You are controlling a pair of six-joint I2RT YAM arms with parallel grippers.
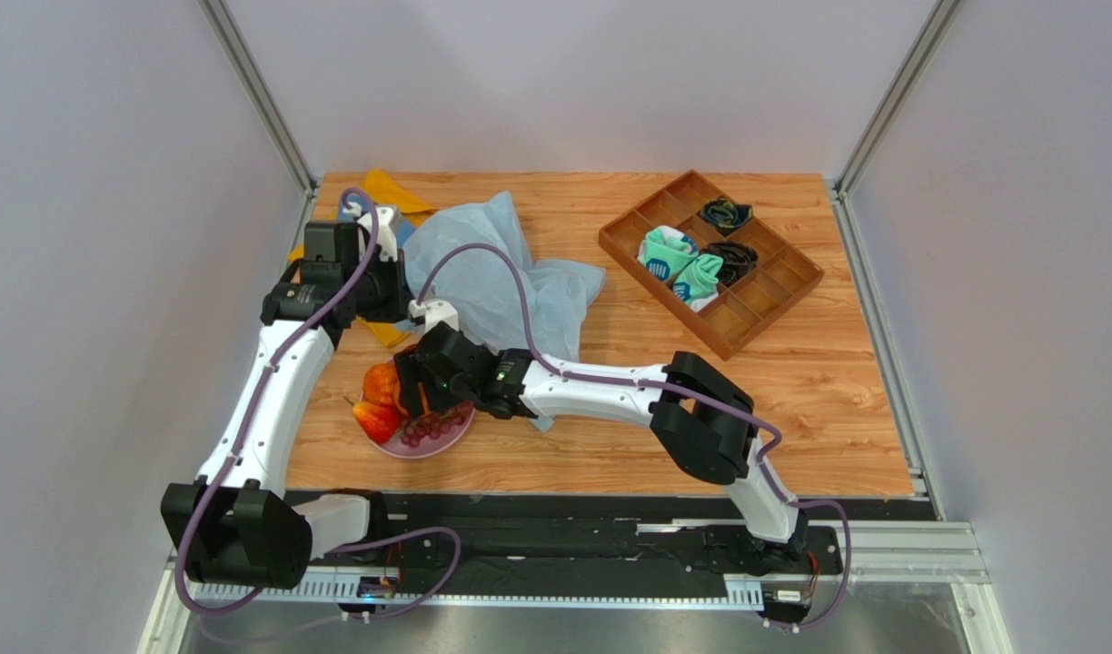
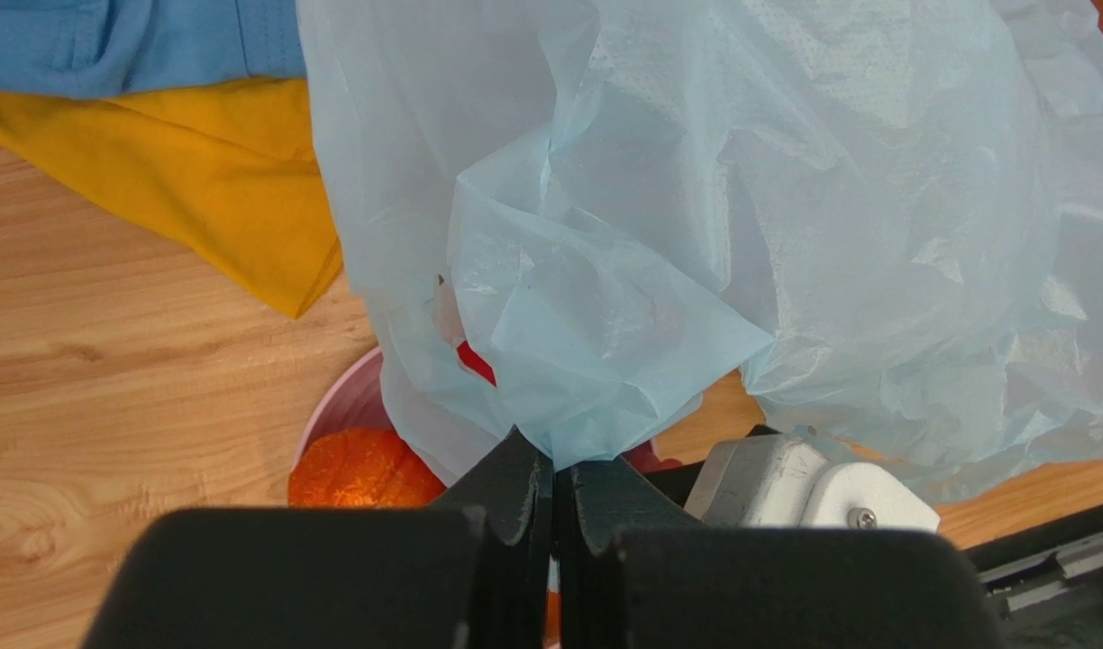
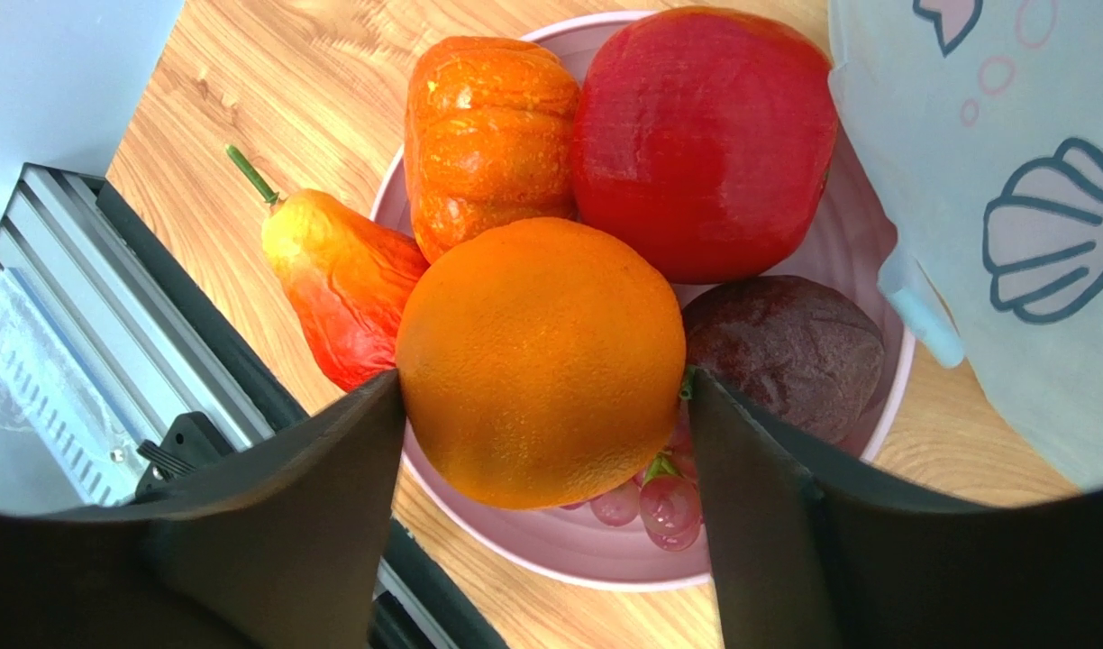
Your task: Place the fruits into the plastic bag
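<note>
On the pink plate (image 3: 571,552), at the near left of the wooden counter (image 1: 821,409), the orange (image 3: 541,325) sits on top of the heap, and it lies straight ahead of the right hand (image 3: 544,386), squarely between that hand's two fingers. The hand stands wide, one fingertip at each flank of the orange, just beside or touching the skin; I cannot tell whether they press yet. Being round, the orange offers no long axis to line up with. Around it lie a red apple (image 3: 703,142), a ribbed orange fruit (image 3: 489,129), a red-and-yellow pear (image 3: 334,284), a dark plum (image 3: 787,352) and grapes (image 3: 652,507).

The plastic bag (image 2: 733,203) hangs just beyond the plate, its printed side overlapping the rim. The left hand (image 2: 554,494) is pinched tight on a fold of it, holding it up. The coming move probably turns on this: the right arm is the nearer one, and the bag lies on the plate's far side.
</note>
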